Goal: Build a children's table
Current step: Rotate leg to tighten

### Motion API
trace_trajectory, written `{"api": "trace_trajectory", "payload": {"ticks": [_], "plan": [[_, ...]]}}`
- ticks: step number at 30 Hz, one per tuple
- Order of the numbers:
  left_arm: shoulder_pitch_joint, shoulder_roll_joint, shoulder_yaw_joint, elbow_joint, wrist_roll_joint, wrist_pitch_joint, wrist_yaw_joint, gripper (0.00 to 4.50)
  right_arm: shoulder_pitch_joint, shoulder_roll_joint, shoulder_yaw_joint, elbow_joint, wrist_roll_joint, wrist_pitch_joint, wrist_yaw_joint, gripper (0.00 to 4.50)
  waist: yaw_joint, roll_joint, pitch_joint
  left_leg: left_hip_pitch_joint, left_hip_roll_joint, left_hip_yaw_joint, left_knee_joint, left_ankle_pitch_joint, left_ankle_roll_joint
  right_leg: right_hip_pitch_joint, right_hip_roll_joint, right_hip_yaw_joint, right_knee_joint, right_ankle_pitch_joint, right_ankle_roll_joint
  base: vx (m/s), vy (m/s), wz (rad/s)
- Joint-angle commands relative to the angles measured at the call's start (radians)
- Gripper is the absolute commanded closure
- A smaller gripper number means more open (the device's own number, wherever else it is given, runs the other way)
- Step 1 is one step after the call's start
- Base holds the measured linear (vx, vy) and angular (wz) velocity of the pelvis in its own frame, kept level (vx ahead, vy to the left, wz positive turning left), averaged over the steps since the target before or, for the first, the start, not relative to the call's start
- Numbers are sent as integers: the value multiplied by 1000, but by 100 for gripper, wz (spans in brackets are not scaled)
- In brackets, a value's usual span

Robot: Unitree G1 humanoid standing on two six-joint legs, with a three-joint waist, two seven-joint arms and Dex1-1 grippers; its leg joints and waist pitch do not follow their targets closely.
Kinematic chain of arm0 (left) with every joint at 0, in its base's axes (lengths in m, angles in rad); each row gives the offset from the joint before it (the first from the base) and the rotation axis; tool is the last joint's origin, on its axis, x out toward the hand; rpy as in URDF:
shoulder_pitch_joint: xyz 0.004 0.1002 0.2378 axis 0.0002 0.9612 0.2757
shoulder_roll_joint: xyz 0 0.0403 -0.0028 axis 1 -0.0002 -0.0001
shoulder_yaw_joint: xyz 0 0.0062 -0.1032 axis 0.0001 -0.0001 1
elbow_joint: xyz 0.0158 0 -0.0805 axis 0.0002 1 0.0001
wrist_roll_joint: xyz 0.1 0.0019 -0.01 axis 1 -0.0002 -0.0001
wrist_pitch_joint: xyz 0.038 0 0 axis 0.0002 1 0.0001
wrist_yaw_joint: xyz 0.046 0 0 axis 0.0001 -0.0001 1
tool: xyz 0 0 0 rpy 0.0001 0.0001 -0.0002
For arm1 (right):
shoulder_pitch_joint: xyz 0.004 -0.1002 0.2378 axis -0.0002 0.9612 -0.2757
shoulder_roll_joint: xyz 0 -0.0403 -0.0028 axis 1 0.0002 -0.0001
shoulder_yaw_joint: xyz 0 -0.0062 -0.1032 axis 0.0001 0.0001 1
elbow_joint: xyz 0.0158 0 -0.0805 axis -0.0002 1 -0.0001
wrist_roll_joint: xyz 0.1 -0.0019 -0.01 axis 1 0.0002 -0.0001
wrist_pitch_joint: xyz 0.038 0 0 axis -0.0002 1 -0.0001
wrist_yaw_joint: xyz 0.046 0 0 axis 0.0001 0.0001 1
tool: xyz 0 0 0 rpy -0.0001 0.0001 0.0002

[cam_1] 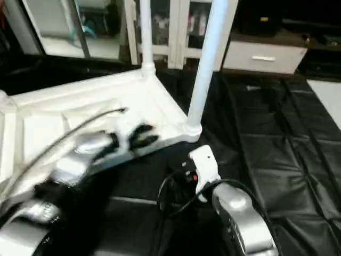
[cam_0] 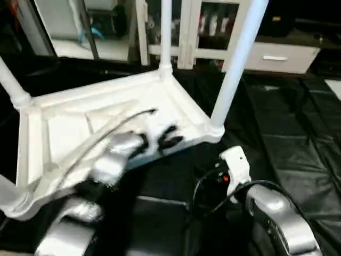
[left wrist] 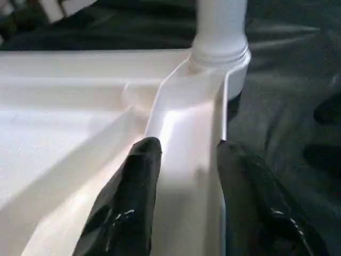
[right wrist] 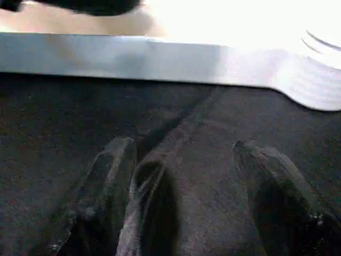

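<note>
The white table top [cam_0: 69, 128] lies upside down on black sheeting, ribbed underside up. White tube legs stand in its corner sockets: one at the near right corner [cam_0: 237, 64], one at the far corner [cam_0: 165, 32], one at the left [cam_0: 10, 82]. My left gripper [cam_0: 168, 137] is on the near rim, shut on it, with one black finger [left wrist: 139, 176] inside the rim and the other outside. The socketed leg [left wrist: 219, 32] stands just beyond it. My right gripper [right wrist: 181, 154] is open low over the sheeting, beside the table's edge [right wrist: 160, 56].
Black sheeting [cam_0: 298, 133] covers the floor around the table. A white cabinet with glass doors [cam_0: 197, 26] and a low white drawer unit [cam_0: 277, 56] stand at the back. My right wrist's white camera housing [cam_0: 234, 162] and its cable sit in front of the near right corner.
</note>
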Motion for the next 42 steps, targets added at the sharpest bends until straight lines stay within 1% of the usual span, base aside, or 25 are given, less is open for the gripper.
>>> {"api": "trace_trajectory", "payload": {"ticks": [1,2,4,5,6,7,9,10,12,13,14,15,17,19,21,23,24,25,26,33,34,36,39,41,42], "plan": [[20,21,8,-95,-5,59,-22,220,-11,-1,-10,15,-2,-15,0,136,3,-9,-59,13,64,-22,-82,-190,23,45,-67,55,-56,-250,-216,0,0,0],[20,21,8,-95,-5,59,-22,217,-11,-1,-10,15,-2,-15,0,136,6,-8,-58,19,64,-20,-82,-205,16,38,-65,56,-59,-263,-210,0,0,0],[50,38,31,-168,12,91,19,195,-14,0,-16,28,-2,-25,-4,136,11,-8,-57,21,63,-18,-83,-224,4,36,-61,62,-58,-275,-202,0,0,0],[70,47,40,-206,27,111,49,184,-11,3,-15,35,-4,-33,-7,136,11,-5,-56,18,63,-19,-85,-225,0,38,-62,63,-57,-271,-202,0,0,0],[90,60,42,-240,43,126,67,180,-7,4,-13,39,-6,-39,-9,136,9,-7,-56,13,62,-21,-86,-221,1,41,-60,63,-57,-272,-194,0,0,0],[115,76,39,-287,52,155,75,174,-5,5,-12,39,-8,-42,-11,136,9,-5,-57,14,61,-21,-86,-222,-1,40,-58,63,-57,-267,-188,0,0,0],[156,93,38,-357,50,209,73,162,-3,6,-13,39,-9,-45,-11,136,9,-5,-58,11,60,-22,-86,-212,-1,43,-59,64,-54,-254,-185,0,0,0],[200,105,43,-439,35,280,69,150,-3,6,-16,43,-10,-49,-12,136,7,-6,-60,10,61,-21,-85,-191,3,44,-58,65,-48,-225,-191,0,0,0],[219,107,48,-474,26,311,68,150,-2,5,-17,46,-11,-53,-12,136,6,-5,-60,12,58,-17,-81,-178,10,41,-55,65,-48,-210,-201,0,0,0],[258,93,76,-520,-4,344,81,150,-3,7,-16,58,-12,-62,-13,136,9,-7,-60,11,57,-18,-81,-176,12,42,-56,65,-48,-210,-203,0,0,0],[271,87,87,-531,-15,354,89,150,-3,8,-15,62,-13,-65,-13,136,9,-7,-59,8,59,-19,-82,-173,15,44,-58,65,-48,-206,-211,0,0,0],[286,89,94,-540,-8,364,101,150,-6,7,-11,70,-18,-70,-14,136,11,-2,-59,10,57,-18,-81,-178,15,42,-56,64,-49,-213,-212,0,0,0],[326,114,102,-547,27,363,131,150,-19,8,-11,92,-19,-83,-12,136,12,-2,-58,11,55,-19,-82,-203,14,41,-53,63,-53,-241,-200,0,0,0],[342,123,108,-559,29,373,138,150,-24,9,-12,98,-18,-85,-11,136,10,-4,-57,8,55,-21,-84,-224,9,42,-52,63,-57,-270,-183,0,0,0],[376,139,127,-607,1,392,121,150,-32,7,-16,113,-19,-94,-7,136,10,0,-58,10,56,-24,-86,-230,2,42,-54,63,-57,-278,-179,0,0,0],[388,144,133,-621,-12,392,108,150,-34,7,-17,121,-20,-98,-7,136,11,-1,-57,12,55,-23,-85,-240,0,39,-52,63,-58,-276,-182,0,0,0],[407,140,164,-653,-73,436,77,150,-40,8,-17,144,-25,-111,-7,136,13,2,-59,14,55,-23,-85,-237,-3,39,-52,63,-55,-268,-184,0,0,0],[412,138,174,-663,-96,456,71,150,-42,9,-17,151,-27,-116,-7,136,14,1,-57,11,54,-23,-87,-235,-5,39,-51,62,-55,-264,-188,0,0,0],[415,145,177,-670,-109,461,59,150,-46,11,-15,158,-29,-120,-8,136,16,4,-58,15,54,-20,-85,-234,-6,36,-50,63,-55,-252,-192,0,0,0],[429,240,153,-683,-108,477,0,150,-72,19,-8,193,-34,-146,-7,136,25,6,-61,16,51,-21,-83,-202,-4,39,-46,62,-47,-202,-192,0,0,0],[425,272,129,-645,-71,448,-1,150,-74,20,-4,206,-37,-156,-5,136,26,2,-62,15,51,-21,-83,-194,0,41,-46,62,-44,-194,-193,0,0,0],[422,282,118,-626,-55,433,0,150,-75,19,-2,210,-39,-159,-4,136,25,4,-61,16,50,-20,-83,-195,1,39,-45,63,-44,-194,-190,0,0,0],[357,295,54,-447,61,287,80,150,-86,25,4,227,-51,-173,-6,136,29,3,-62,20,46,-20,-82,-211,-2,36,-45,64,-52,-232,-165,0,0,0],[337,297,42,-414,74,266,94,150,-91,28,4,232,-53,-176,-6,136,29,3,-63,17,52,-24,-85,-212,-12,41,-52,65,-48,-219,-171,0,0,0],[305,297,17,-366,99,238,110,150,-97,30,3,237,-55,-179,-7,136,31,1,-61,27,49,-19,-84,-249,-18,32,-48,65,-54,-255,-166,0,0,0]]}}
